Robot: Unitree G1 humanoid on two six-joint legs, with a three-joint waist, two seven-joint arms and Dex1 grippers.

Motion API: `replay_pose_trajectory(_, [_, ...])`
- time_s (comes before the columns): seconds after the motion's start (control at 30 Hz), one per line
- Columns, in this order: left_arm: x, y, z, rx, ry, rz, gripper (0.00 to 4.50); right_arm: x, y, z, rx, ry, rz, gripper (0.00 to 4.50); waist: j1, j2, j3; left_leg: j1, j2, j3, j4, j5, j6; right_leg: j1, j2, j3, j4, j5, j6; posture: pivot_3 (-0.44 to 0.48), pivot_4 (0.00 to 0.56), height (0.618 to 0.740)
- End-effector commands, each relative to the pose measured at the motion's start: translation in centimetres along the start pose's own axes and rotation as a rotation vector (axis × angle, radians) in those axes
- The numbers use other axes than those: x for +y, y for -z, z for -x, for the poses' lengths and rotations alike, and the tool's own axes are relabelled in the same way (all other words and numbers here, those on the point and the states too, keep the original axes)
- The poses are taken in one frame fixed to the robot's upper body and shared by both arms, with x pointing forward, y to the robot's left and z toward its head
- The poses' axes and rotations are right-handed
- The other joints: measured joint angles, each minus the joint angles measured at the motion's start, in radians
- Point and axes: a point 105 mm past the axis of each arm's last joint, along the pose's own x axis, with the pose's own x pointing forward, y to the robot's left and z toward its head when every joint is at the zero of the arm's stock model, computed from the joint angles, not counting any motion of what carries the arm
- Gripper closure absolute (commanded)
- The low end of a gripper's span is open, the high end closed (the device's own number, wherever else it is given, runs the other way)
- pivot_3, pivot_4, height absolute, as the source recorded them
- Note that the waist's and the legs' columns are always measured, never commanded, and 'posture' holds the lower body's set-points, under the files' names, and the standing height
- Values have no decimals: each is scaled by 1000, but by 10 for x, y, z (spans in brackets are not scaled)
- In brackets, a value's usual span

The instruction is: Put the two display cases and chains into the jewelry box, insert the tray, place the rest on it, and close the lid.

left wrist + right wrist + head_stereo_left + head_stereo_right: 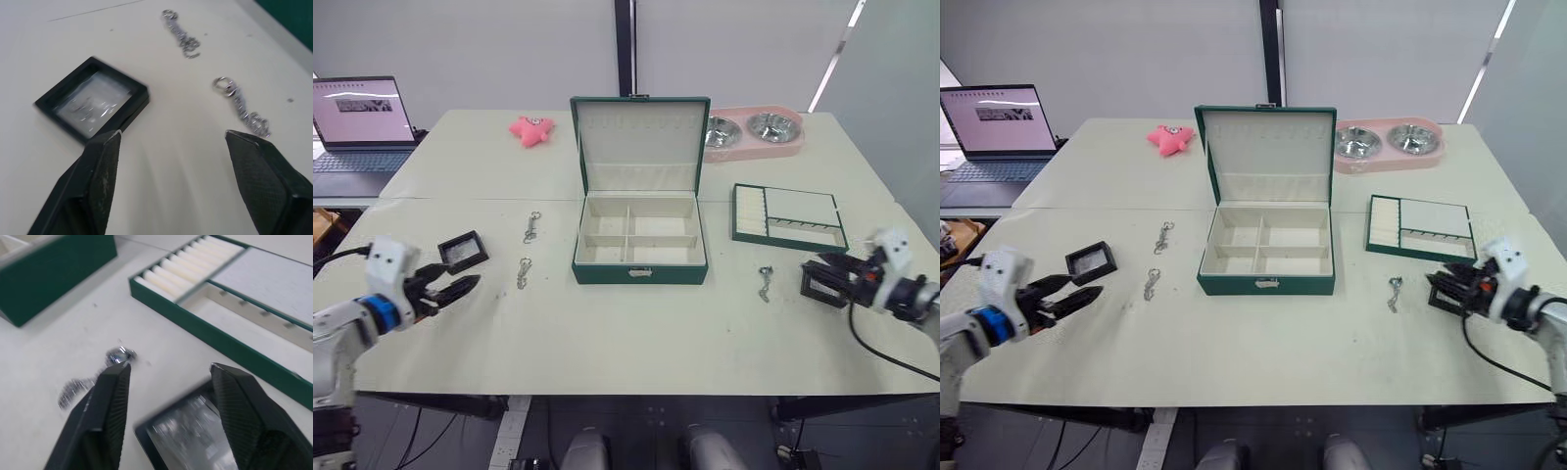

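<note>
While the jewelry box sits mid-desk with its lid up and compartments bare, ready for loading, each tool, left and right, hangs spread and empty over its own display case, apparently lining up a pickup.

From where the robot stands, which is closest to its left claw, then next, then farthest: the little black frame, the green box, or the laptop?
Seen from the left eye view, measured from the left gripper:
1. Display case, just beyond the fingertips.
2. Jewelry box, mid-table, toward the robot's right.
3. Laptop, on the far left.
</note>
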Motion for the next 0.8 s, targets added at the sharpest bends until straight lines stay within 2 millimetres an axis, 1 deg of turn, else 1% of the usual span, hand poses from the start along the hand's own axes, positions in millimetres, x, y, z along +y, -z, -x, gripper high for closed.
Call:
replay_pose_trajectory(0.03, [30,-3,28,-3,-105,-37,0,-18,-10,23,-30,39,35,561,-3,0,0,0,0,0,0,0,0,0,0,0,0,0,0,0,150,740])
replay_pose_trajectory(0.07, [37,2,35,18,-128,-43,0,-22,-7,27,-20,55,34,200,-4,0,0,0,0,1,0,0,0,0,0,1,0,0,0,0,150,740])
replay_pose_trajectory(0.1, [44,8,42,40,-151,-46,0,-27,-2,31,0,68,39,28,-4,0,0,1,0,1,0,0,0,0,0,1,0,0,0,0,150,740])
replay_pose_trajectory(0.3, [69,24,64,87,-250,-63,0,-39,13,41,32,122,30,28,-3,0,1,0,0,1,0,0,0,0,0,0,0,0,0,0,150,740])
replay_pose_trajectory(0.53, [74,32,67,100,-272,-68,0,-51,28,51,57,177,15,28,-2,-1,1,0,0,1,0,0,0,0,0,0,0,0,0,0,150,740])
replay_pose_trajectory(0.7, [77,35,68,101,-285,-67,0,-50,30,49,60,172,21,28,-4,-1,1,1,0,1,0,0,0,0,0,1,0,0,0,0,150,740])
replay_pose_trajectory(0.8, [77,35,65,97,-282,-70,0,-50,31,48,62,171,22,28,-3,-1,1,1,0,1,0,0,0,0,0,0,0,0,0,0,150,740])
